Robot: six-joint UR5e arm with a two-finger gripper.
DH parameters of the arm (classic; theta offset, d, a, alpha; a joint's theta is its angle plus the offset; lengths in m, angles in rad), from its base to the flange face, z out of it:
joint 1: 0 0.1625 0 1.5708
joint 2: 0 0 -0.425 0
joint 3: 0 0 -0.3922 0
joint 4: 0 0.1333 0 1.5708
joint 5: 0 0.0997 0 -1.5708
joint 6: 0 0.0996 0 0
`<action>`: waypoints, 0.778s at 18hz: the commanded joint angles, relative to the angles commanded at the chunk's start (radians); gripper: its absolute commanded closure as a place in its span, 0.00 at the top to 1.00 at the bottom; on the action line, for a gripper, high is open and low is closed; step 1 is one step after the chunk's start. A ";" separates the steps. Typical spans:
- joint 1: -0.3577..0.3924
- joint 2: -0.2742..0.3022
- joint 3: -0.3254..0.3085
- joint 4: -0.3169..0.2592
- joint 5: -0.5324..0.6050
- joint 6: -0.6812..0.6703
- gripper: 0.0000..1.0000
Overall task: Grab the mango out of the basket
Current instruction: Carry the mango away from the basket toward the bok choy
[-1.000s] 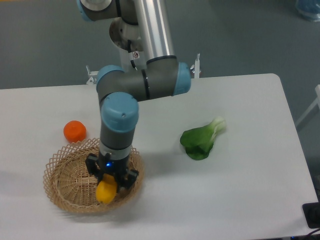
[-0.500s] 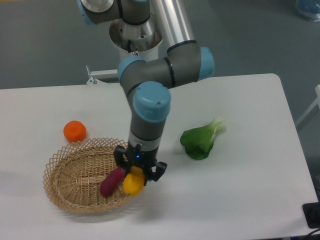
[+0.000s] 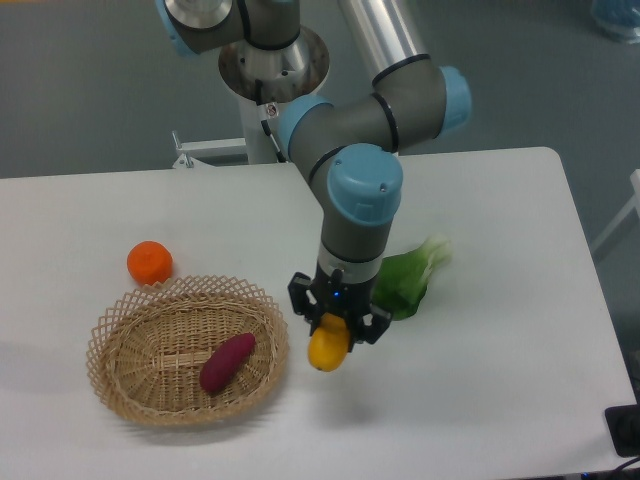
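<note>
Yellow-orange mango (image 3: 328,349) is clamped in the end effector (image 3: 334,338), with the two fingers closed on its upper half and its lower end hanging free below them. Its long axis runs roughly vertical, in line with the downward-pointing wrist, tilted slightly toward the camera's lower left. The fruit sits directly beneath the tool, clear of the bench (image 3: 480,380) surface, with a soft shadow under it suggesting it is raised. It lies just to the right of the basket (image 3: 120,340) in the picture, outside the wicker rim and not above it. One dark purple-red sweet potato (image 3: 227,362) lies inside the basket. A round orange fruit (image 3: 149,262) rests on the bench behind the basket's left side. A leafy green vegetable (image 3: 405,278) lies just behind the wrist, partly hidden by it. Judgement: the pick appears accomplished; the grip covers only the upper part of a smooth fruit, so slippage is the risk in any further travel.
</note>
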 joint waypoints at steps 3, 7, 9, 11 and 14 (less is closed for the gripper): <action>0.029 -0.002 -0.011 0.000 0.031 0.081 0.24; 0.055 0.000 -0.011 0.000 0.058 0.198 0.26; 0.063 -0.002 -0.011 0.002 0.066 0.236 0.26; 0.063 -0.002 -0.020 0.005 0.104 0.258 0.26; 0.064 -0.002 -0.020 0.003 0.124 0.339 0.27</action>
